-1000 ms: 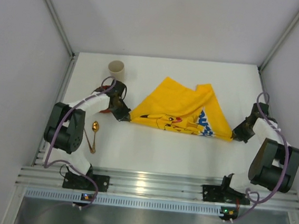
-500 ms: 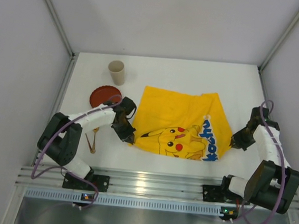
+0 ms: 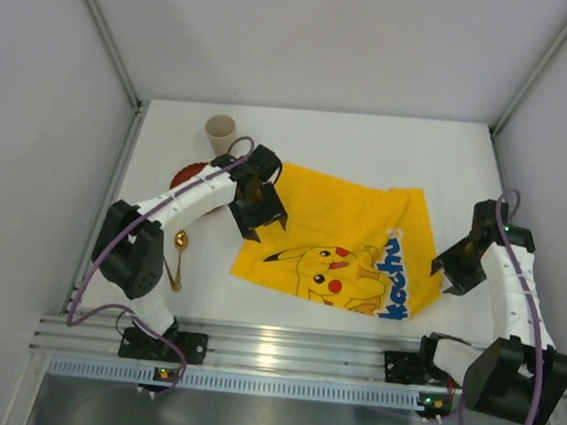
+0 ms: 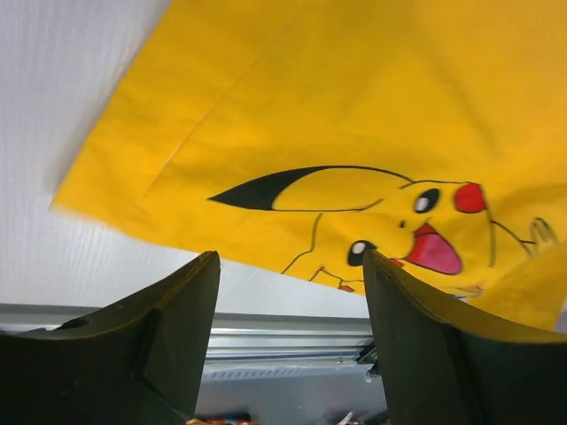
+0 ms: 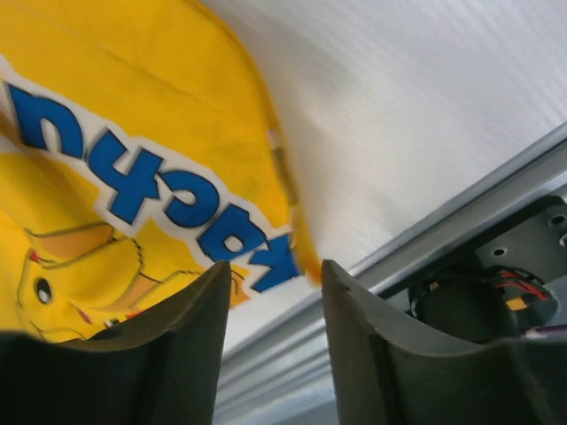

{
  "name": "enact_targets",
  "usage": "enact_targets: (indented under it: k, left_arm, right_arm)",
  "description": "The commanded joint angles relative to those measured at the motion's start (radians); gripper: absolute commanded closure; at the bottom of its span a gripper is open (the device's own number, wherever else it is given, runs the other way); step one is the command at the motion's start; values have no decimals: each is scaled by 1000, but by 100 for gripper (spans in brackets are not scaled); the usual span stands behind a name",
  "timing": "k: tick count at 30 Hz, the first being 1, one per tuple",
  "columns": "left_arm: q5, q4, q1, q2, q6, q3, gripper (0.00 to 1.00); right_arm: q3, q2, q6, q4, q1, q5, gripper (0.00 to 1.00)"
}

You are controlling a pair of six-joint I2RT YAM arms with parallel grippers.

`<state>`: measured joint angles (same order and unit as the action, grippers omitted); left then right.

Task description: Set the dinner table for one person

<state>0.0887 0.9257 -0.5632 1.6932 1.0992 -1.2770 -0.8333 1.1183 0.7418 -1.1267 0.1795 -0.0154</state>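
Dinner table [image 3: 370, 146]: large, flat, matte white rectangular top, lay level; ridged aluminium rail [image 3: 280, 351] ran along its near edge.

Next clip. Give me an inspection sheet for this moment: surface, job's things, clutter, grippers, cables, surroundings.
Surface: dinner table, white and matte, no spills seen.
Job's things: Pikachu cloth spread flat, set askew; paper cup upright at the far left; red plate mostly hidden under the left arm; gold spoon lying left of the cloth.
Clutter: nothing seen.
Grippers: left gripper open above the cloth's left part; right gripper open beside the cloth's right edge; neither holds anything.
Cables: purple cables looped along both arms, none seen lying on the cloth.
Surroundings: plain grey walls; aluminium rail along the near edge.
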Motion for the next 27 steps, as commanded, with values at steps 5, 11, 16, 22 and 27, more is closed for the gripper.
enact_targets:
  k: [5,11,16,22,27]
  left_arm:
    - [-162,174,20,-53,-62,-228,32]
    - [-143,-129,40,-104,-157,-98,35]
    - [6,-441,59,63,-315,-85,43]
    - [-18,-266,117,379,-444,-395,41]
    - [-1,-326,192,460,-489,-412,40]
  right_arm:
    - [-303,17,-24,-154,26,-170,21]
    - [-330,49,-56,60,29,10,27]
    - [-264,149,-22,313,31,259,36]
    - [-288,239,-45,309,29,243,36]
    - [-268,221,-99,260,31,220,36]
